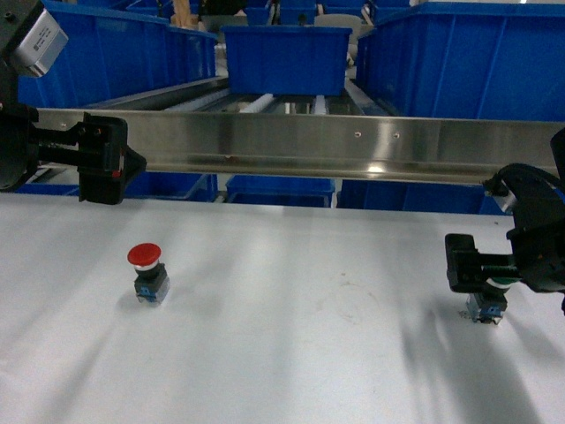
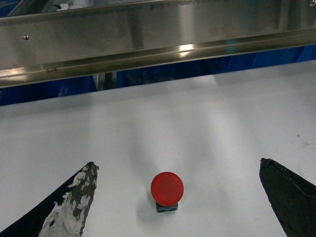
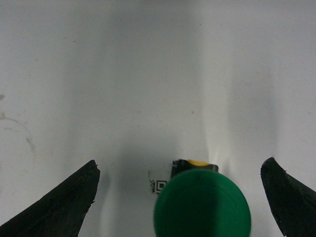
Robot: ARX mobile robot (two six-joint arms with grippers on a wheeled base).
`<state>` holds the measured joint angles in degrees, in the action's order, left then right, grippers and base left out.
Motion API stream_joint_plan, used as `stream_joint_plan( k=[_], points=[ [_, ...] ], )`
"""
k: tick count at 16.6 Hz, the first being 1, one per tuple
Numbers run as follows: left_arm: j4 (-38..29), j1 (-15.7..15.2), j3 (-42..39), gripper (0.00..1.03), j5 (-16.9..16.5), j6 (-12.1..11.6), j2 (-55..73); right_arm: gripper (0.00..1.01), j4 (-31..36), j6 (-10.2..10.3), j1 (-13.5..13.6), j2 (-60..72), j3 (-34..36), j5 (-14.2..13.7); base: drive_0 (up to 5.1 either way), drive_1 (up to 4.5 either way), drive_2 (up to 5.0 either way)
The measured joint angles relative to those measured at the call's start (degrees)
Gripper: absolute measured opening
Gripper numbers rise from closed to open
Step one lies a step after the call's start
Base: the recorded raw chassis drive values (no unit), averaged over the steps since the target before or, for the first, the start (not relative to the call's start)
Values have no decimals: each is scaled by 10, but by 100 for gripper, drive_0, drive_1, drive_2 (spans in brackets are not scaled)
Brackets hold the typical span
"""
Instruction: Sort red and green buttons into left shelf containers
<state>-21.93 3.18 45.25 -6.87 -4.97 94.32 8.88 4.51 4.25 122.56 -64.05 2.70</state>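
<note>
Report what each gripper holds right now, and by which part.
Nothing is held. The left gripper is open above the red button; the right gripper is open around the green button, fingers apart from it.

Red button (image 1: 146,272) upright on my white table (image 1: 300,327), left side. My right gripper (image 1: 484,281) sits low around the green button (image 1: 488,305); contact unclear. Left gripper (image 1: 106,161) hangs by the steel rail (image 1: 353,146). Blue bins (image 1: 284,57) behind

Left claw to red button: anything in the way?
Nothing visible. The left claw is open above the red button, which stands alone on the white table between the two fingers; the metal rail lies farther off.
</note>
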Motion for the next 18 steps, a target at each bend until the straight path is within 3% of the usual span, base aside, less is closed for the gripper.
stream_joint_plan(
  k=[6, 9, 12, 18],
  points=[
    [0, 0, 0, 98, 0, 0, 0, 98, -53, -14, 21, 61, -86, 21, 0, 0, 0],
    [0, 0, 0, 98, 0, 0, 0, 98, -68, -34, 18, 100, -115, 11, 0, 0, 0],
    [0, 0, 0, 98, 0, 0, 0, 98, -68, -68, 5, 109, -127, 7, 0, 0, 0],
    [0, 0, 0, 98, 0, 0, 0, 98, -50, -97, -1, 120, -140, -14, 0, 0, 0]
  ],
)
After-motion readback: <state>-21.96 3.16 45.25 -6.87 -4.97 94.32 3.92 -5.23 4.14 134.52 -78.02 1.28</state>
